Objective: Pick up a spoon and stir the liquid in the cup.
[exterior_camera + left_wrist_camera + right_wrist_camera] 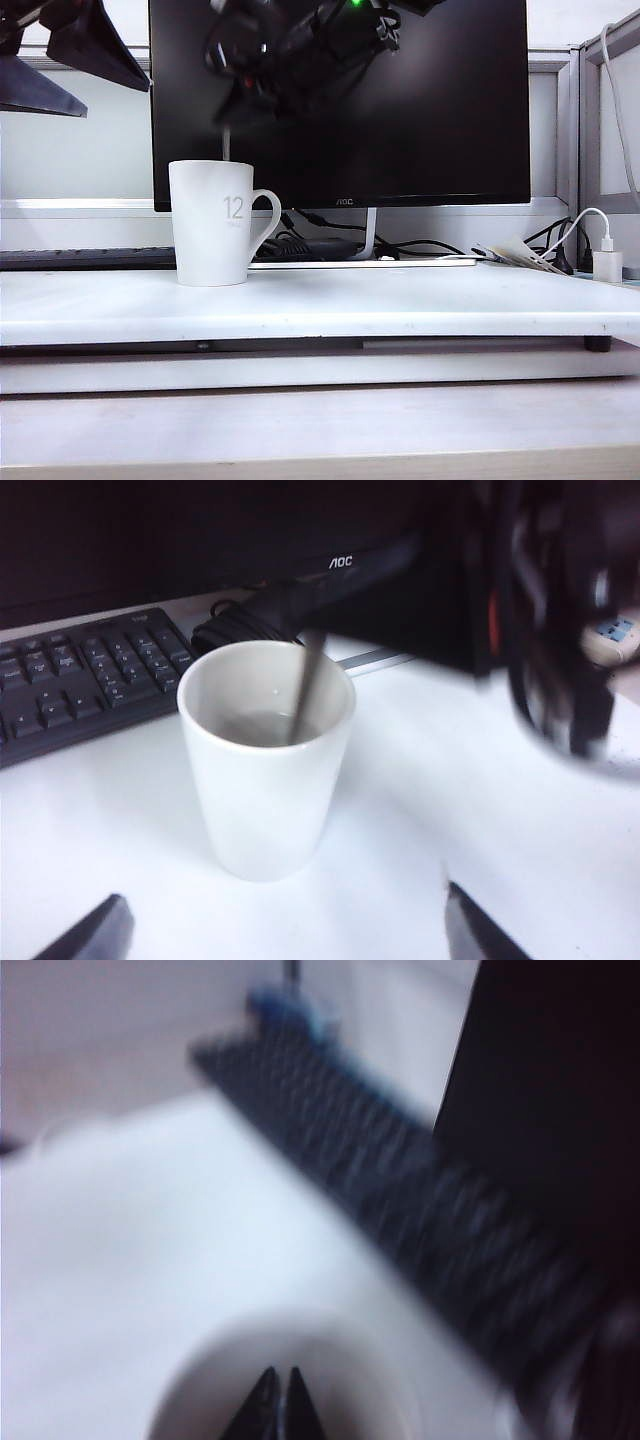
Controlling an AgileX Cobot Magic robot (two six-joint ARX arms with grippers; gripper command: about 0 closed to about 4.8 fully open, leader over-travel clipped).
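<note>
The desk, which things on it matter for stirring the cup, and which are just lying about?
In the job: white mug; spoon standing in it; right hand, shut on the spoon above the mug; left hand, open, aside.

Lying about: monitor; keyboard; white charger; cables.

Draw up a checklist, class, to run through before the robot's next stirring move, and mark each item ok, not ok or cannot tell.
1. Cup upright on the table: ok.
2. Spoon dips into the liquid inside the cup: ok.
3. Right claw, over the cup mouth, shut on the spoon: its tips are together, but the blur hides the spoon there: cannot tell.
4. Left claw open and clear of the cup, its tips spread on the near side: ok.
5. No spill on the table around the cup: ok.
6. Keyboard behind the cup, apart from it: ok.
</note>
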